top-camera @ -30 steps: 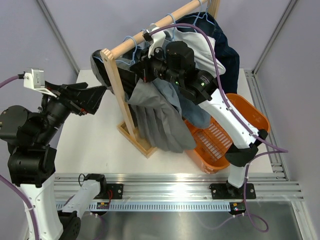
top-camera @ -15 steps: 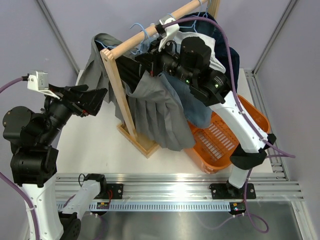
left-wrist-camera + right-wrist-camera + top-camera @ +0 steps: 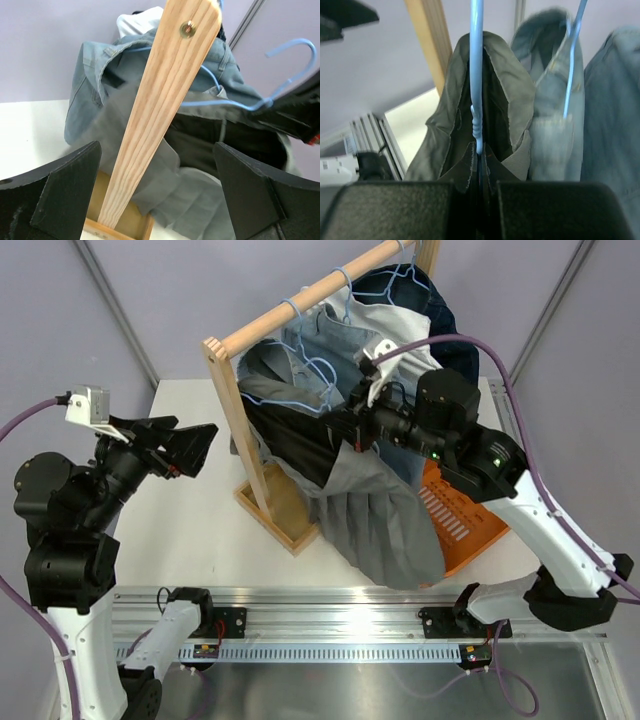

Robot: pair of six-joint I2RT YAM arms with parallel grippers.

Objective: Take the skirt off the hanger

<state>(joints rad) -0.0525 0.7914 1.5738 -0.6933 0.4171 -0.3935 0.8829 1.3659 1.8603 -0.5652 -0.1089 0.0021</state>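
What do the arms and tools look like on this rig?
Left arm and right arm: black joint housings, white link covers, purple cables trailing off each. Left tool and right tool are matte black; the left's fingers are broad flat wedges. White camera block on each wrist. Small green light on the right arm.

Grey skirt: one. Wooden rack: one. Orange basket: one. Denim garment: at least two. Blue hanger: at least three.
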